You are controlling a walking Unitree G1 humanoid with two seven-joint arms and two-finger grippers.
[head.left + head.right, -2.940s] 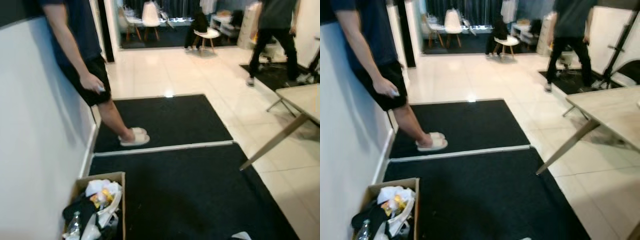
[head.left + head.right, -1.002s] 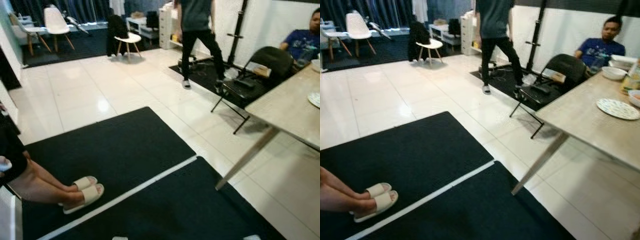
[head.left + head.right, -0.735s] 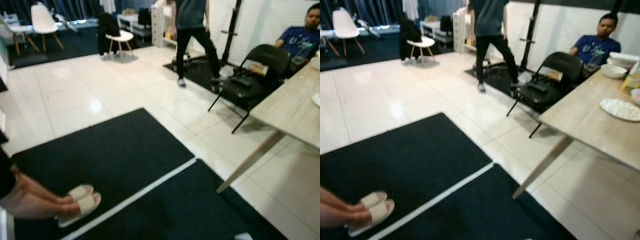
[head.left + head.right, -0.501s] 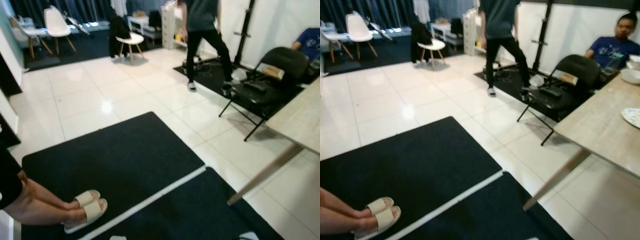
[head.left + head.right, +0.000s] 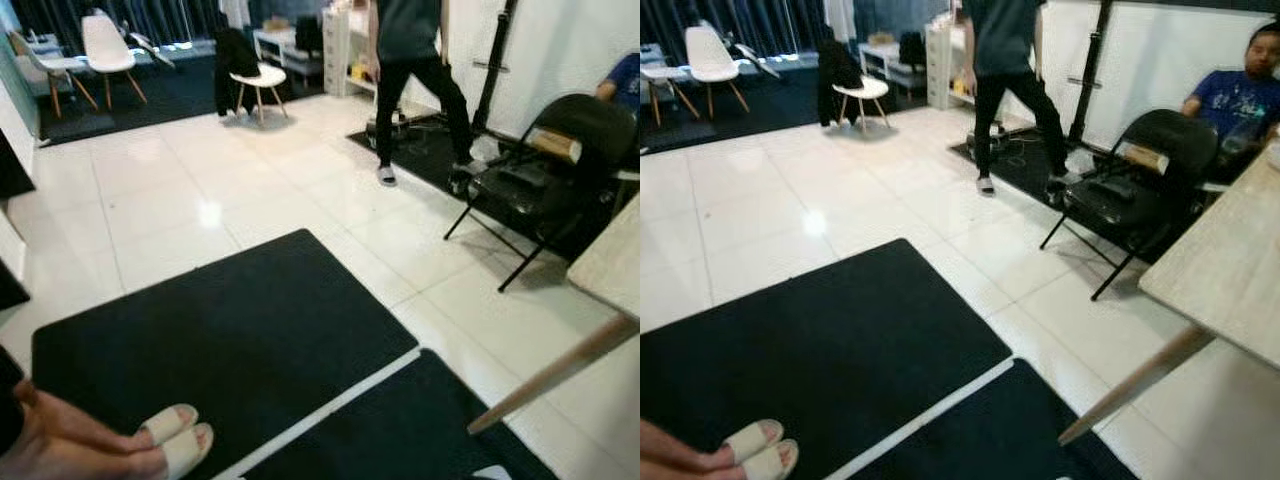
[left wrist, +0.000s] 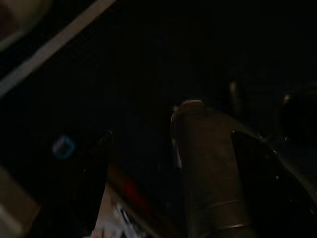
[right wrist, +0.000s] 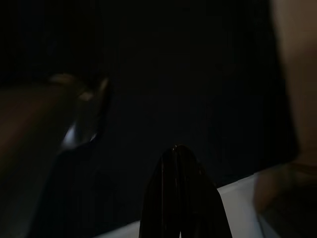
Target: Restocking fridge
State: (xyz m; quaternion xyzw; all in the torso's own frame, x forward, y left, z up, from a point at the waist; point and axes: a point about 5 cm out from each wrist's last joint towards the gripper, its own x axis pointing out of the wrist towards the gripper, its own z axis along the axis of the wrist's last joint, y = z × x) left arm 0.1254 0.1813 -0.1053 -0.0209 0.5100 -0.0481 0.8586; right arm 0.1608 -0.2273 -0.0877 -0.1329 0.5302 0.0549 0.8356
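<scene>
Folding chair (image 5: 1137, 199) nearer than before

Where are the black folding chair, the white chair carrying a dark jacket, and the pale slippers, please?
black folding chair (image 5: 1118, 196), right eye view, its seat.
white chair (image 5: 252, 76), left eye view, its seat.
pale slippers (image 5: 178, 438), left eye view, the strap.

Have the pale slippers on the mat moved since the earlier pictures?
No. The slippers stay on the farther black mat, close beside the white strip; only the camera has turned.
</scene>
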